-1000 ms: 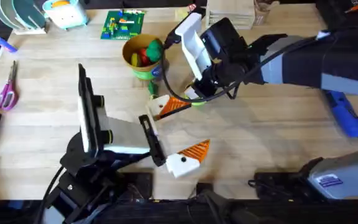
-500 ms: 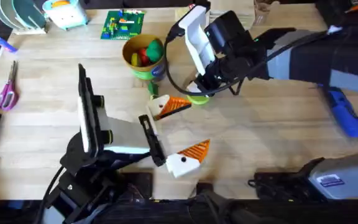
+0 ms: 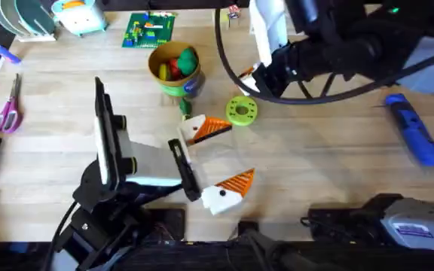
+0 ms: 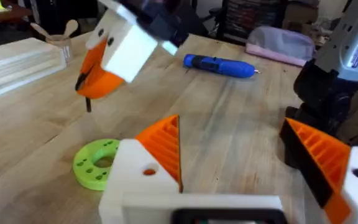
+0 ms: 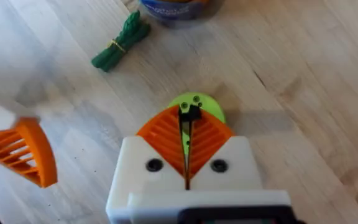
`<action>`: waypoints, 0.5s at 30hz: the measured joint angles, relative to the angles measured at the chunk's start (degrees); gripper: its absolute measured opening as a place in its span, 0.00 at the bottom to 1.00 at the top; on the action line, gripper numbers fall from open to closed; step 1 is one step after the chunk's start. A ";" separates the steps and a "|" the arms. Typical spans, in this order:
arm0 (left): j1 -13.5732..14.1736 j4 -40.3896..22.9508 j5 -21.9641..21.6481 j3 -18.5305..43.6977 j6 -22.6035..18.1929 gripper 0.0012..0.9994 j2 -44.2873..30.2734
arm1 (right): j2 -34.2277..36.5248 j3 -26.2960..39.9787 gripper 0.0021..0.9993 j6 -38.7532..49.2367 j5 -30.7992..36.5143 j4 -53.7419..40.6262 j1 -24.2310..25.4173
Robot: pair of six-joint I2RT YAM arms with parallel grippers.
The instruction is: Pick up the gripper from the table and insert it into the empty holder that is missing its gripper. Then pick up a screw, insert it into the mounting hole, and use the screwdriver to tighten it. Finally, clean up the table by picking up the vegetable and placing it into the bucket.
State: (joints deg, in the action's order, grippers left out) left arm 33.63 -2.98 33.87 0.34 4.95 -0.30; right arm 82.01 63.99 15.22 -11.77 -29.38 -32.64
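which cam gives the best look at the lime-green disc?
Overhead: the lime-green disc lies whole and uncovered on the table. Left wrist shows it at a low angle, partly hidden by a white finger. Right wrist shows just its rim behind the right gripper, shut on a screw.

A light wooden plank table (image 3: 330,165) with visible grain fills the foreground under even, soft light. Along its far edge stand a pale wooden slatted box (image 4: 18,64) and a small cup holding wooden spoons (image 4: 59,38). Behind the table, the room is dim, with dark shelving (image 4: 253,18) and a pink-and-grey bundle (image 4: 281,45).
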 joint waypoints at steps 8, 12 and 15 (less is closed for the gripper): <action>0.00 -0.01 0.00 0.00 0.00 0.99 -0.01 | -1.76 14.93 0.01 -2.31 0.02 -14.11 -1.34; 0.00 0.00 0.01 0.00 0.00 0.99 0.00 | -1.81 19.32 0.01 -4.23 -0.01 -16.60 -5.41; 0.00 -0.01 0.00 0.00 0.00 0.99 -0.01 | -1.81 20.35 0.01 -6.29 -0.20 -17.04 -8.97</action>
State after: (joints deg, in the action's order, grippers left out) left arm 33.63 -2.98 33.87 0.34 4.95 -0.32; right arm 80.20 84.34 8.93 -11.97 -46.41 -41.62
